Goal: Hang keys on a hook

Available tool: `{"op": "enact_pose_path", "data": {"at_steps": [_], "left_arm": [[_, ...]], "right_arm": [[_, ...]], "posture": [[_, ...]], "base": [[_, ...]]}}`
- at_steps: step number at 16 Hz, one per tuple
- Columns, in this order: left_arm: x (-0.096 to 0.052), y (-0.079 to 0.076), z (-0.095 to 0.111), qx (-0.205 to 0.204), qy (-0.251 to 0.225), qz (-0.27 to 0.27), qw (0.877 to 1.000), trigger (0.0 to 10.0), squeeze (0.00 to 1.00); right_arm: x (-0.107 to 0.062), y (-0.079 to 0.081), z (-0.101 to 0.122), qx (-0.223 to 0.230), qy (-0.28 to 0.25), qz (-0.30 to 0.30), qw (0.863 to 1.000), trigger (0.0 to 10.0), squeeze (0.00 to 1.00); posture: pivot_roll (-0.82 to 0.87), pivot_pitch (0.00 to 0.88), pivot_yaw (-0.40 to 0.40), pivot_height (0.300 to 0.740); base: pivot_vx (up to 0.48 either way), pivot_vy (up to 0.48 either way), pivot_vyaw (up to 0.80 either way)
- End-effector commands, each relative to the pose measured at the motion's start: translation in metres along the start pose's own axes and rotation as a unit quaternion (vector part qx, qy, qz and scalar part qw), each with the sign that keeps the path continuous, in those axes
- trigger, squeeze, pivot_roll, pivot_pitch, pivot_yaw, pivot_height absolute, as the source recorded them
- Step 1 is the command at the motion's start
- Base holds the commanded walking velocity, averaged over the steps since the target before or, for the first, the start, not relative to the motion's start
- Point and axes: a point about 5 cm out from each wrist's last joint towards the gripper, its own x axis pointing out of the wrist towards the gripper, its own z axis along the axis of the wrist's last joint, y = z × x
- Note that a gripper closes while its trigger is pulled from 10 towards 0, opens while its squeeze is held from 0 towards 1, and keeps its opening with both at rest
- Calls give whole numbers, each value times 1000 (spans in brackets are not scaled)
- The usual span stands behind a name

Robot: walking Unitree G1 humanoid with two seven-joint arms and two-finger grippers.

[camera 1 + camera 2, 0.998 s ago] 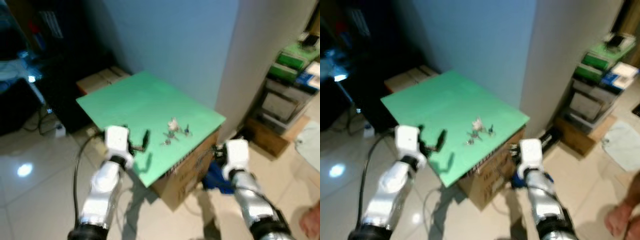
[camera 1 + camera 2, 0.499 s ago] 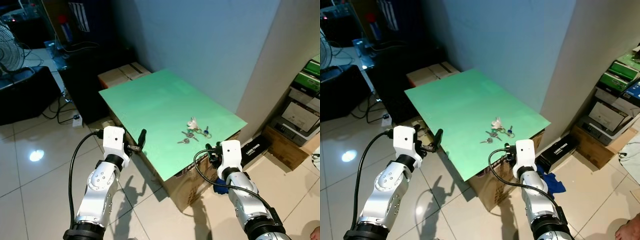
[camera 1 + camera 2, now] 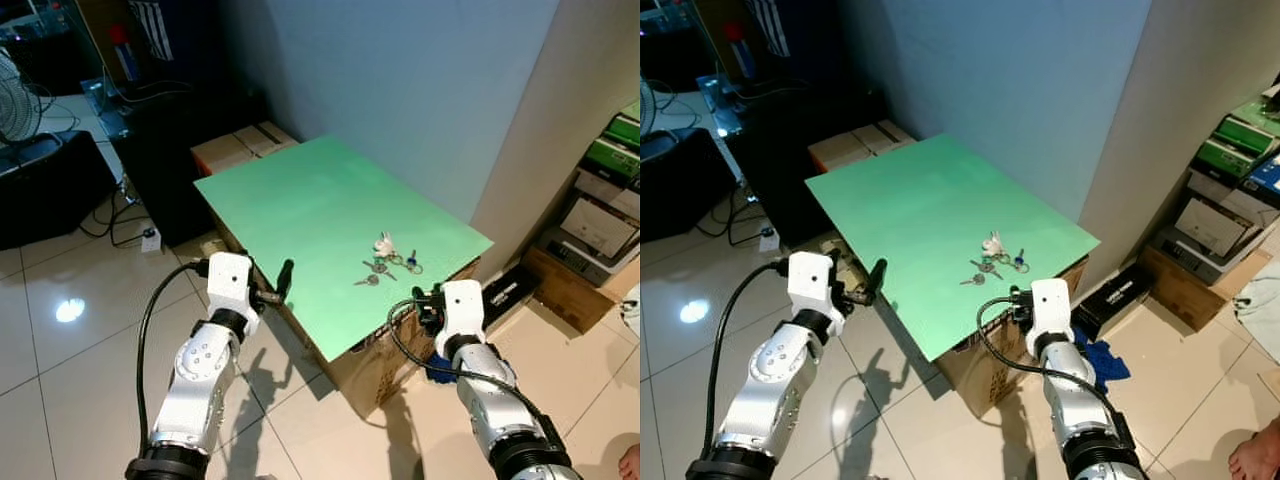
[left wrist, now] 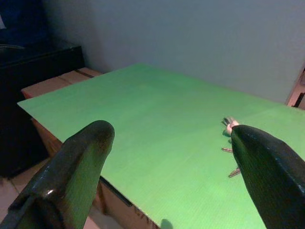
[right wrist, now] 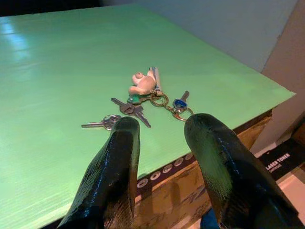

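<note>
Keys on green board, right fingers parted nearby

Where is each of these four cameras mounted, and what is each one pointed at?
Left and right eye views: on the head, looking down at the green board on cardboard boxes; both silver arms show.
Left wrist view: on the left arm, facing across the board; the left tool has its black fingers spread.
Right wrist view: on the right arm, facing the bunch of metal keys; the right tool is open.
All share the keys and board.
</note>
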Motion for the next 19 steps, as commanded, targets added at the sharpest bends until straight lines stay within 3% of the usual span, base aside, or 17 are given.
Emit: {"op": "enact_pose_path", "data": {"at_steps": [1, 19], "left_arm": [[1, -1, 6, 18, -10, -2, 1000, 10000, 0], [-1, -1, 0, 39, 9, -1, 999, 10000, 0]], "right_arm": [[3, 1, 5, -7, -7, 2, 1000, 10000, 0], [-2, 6, -4, -6, 2, 5, 1000, 10000, 0]], "posture": [[-134, 0, 75, 740], [-138, 0, 85, 740]], "base": [[0, -480, 0], [0, -471, 0]]}}
